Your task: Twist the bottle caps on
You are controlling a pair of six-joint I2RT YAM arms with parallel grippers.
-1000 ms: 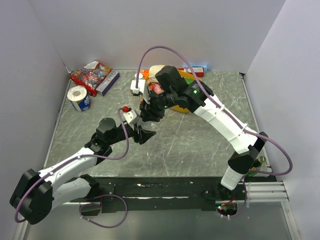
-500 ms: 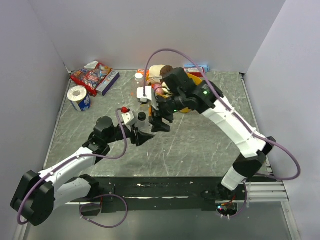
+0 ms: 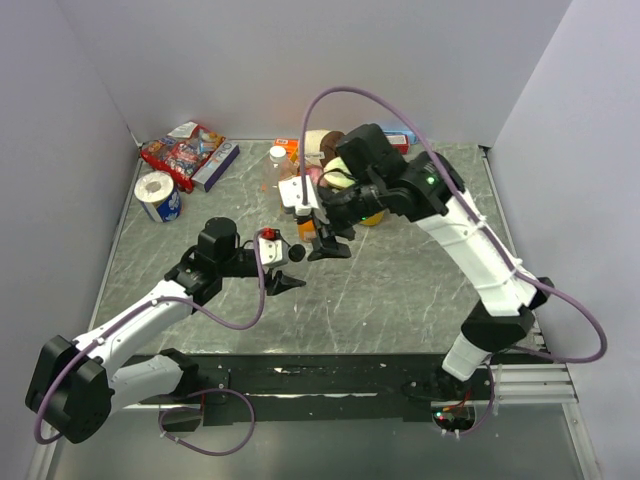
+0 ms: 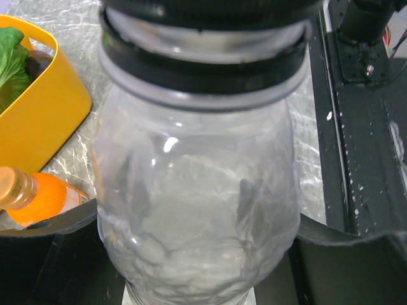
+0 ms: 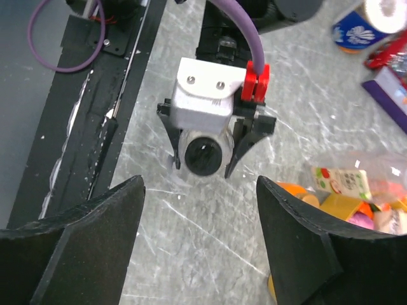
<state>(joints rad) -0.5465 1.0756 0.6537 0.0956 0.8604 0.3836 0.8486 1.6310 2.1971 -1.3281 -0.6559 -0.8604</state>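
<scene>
Op: Where's the left one?
Ann: Your left gripper (image 3: pixel 288 262) is pinching the clear greyish bottle (image 4: pixel 197 210) at its body, one finger on each side. It's at the middle of the top view, a bit left, over the table (image 3: pixel 400 290).
Op: And the cap?
Ann: The black cap (image 5: pixel 203 152) sits on that bottle's neck. I can't tell how far it's screwed down.
Op: Right side?
Ann: Your right gripper (image 3: pixel 320 238) is spread wide with nothing between the fingers. It's just up-right of the cap in the top view and not touching it. In the right wrist view the cap is mid-frame, above the gap between your fingers.
Op: What's nearby?
Ann: In the left wrist view the yellow bowl (image 4: pixel 38 108) is upper left and the orange drink bottle (image 4: pixel 38 197) is lower left, behind the held bottle.
</scene>
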